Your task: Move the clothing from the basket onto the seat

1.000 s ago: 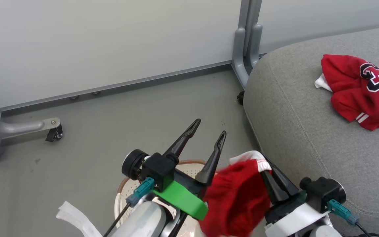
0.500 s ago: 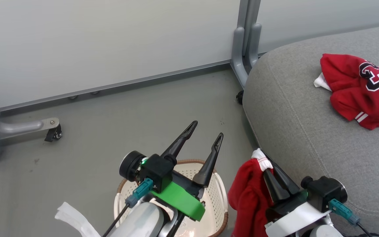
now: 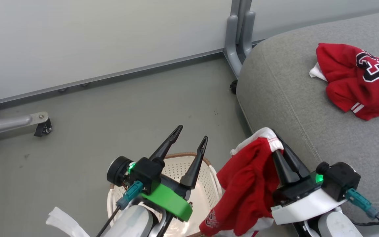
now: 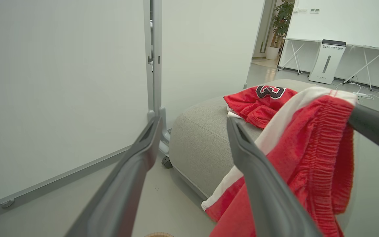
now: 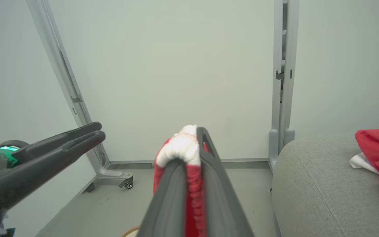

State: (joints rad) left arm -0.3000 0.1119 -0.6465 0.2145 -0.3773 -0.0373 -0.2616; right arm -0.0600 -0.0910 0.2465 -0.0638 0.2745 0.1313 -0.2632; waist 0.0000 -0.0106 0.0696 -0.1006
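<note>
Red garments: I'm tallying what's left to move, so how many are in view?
2. One garment lies crumpled on the seat; the other garment hangs from the shut right gripper, between basket and seat. The left gripper covers part of the basket, so another could be hidden.

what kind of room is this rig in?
Probably an office or lab test bay, not a home: wheeled partition panels, trestle tables and a white floor-standing unit behind the grey seat.

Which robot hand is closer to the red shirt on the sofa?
Right. The right gripper, clamped on the other red garment, is at the edge of the seat, nearer the shirt; the left gripper hangs open over the basket, farther off.
</note>
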